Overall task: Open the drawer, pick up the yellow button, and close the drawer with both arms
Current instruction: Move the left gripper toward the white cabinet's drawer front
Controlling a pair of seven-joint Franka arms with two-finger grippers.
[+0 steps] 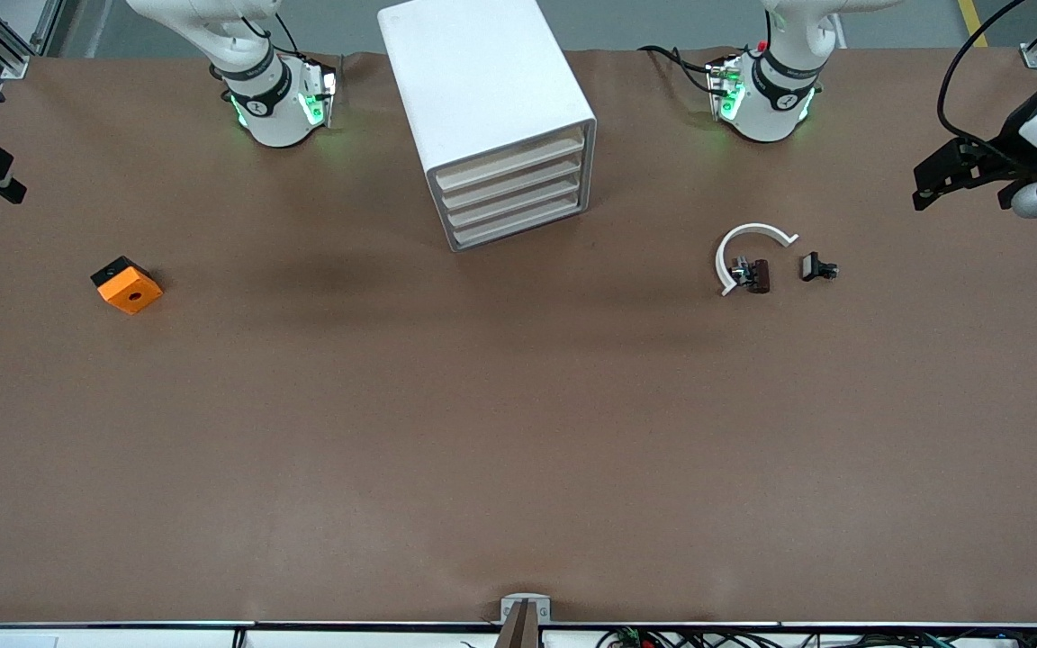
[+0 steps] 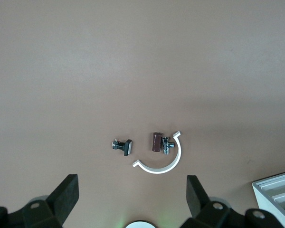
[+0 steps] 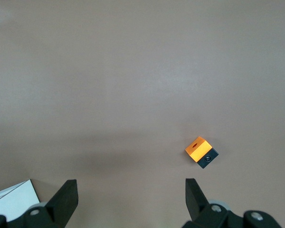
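The white cabinet [image 1: 482, 81] stands between the two arm bases, all its drawers pushed in. The drawer [image 1: 511, 162] is the uppermost, showing only its cream front strip. The button is hidden. My left gripper [image 2: 131, 190] hangs open high over the table, above a white curved strip [image 2: 164, 164] with small dark parts, nothing between its fingers. My right gripper [image 3: 129, 190] is also open and empty, high over bare table, with the orange square block [image 3: 201, 151] off to one side. Both grippers show in the front view.
The orange block [image 1: 127, 285] lies toward the right arm's end. The curved strip [image 1: 748, 247], a brown part [image 1: 759, 275] and a black part [image 1: 817, 267] lie toward the left arm's end. The cabinet's corner [image 2: 275, 190] edges into the left wrist view.
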